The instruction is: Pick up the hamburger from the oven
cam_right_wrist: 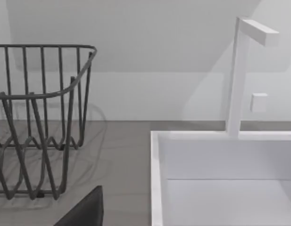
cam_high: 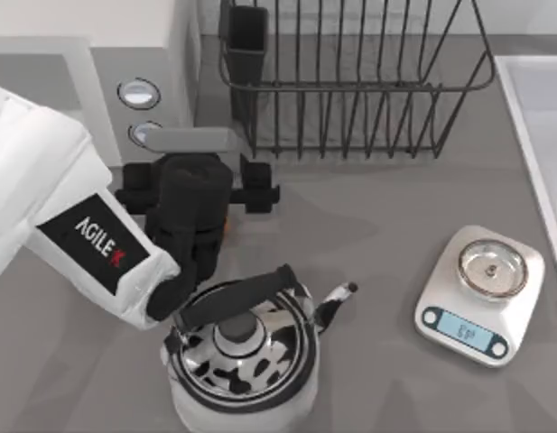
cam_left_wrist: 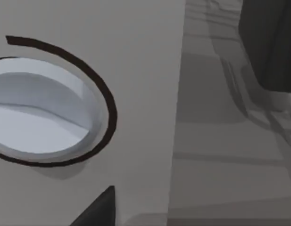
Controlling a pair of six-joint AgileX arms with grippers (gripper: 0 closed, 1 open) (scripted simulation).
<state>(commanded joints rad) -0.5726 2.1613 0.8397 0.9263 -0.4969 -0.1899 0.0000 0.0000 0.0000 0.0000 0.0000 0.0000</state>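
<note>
Top view, upper left of frame: the oven (cam_high: 125,54), white box, two round silver-blue knobs (cam_high: 138,92) on its side panel, one above the other. The lower knob is partly covered by a grey flat piece.

Left arm (cam_high: 75,230), white with an AgileX label, comes in from the left edge and reaches toward the centre-left. Its black left pincer (cam_high: 195,194) sits just below the oven's knob panel, close to the oven's front corner. Cannot tell whether this pincer is open or closed; the wrist body hides the tips from above. A small orange speck shows at the right edge of the black wrist, too small to tell what it is. The hamburger is not identifiable, so its place cannot be told.

Left wrist view: a white oven panel with one knob (cam_left_wrist: 37,113) ringed by a dark arc, very close; grey surface (cam_left_wrist: 230,141) to the right of it.

Bottom centre of the top view: a cow-patterned kettle (cam_high: 244,356) with a black handle, standing on the surface just below the left arm's wrist.

Top centre to right: a dark wire dish rack (cam_high: 350,81) with a black cup holder at its left corner.

Lower right: a small white scale (cam_high: 479,293) with a blue display and a steel plate.

Far right edge: a white sink (cam_high: 535,135). Right wrist view shows the sink basin (cam_right_wrist: 220,179), the white faucet (cam_right_wrist: 239,75) and the rack (cam_right_wrist: 37,117) beside it.
</note>
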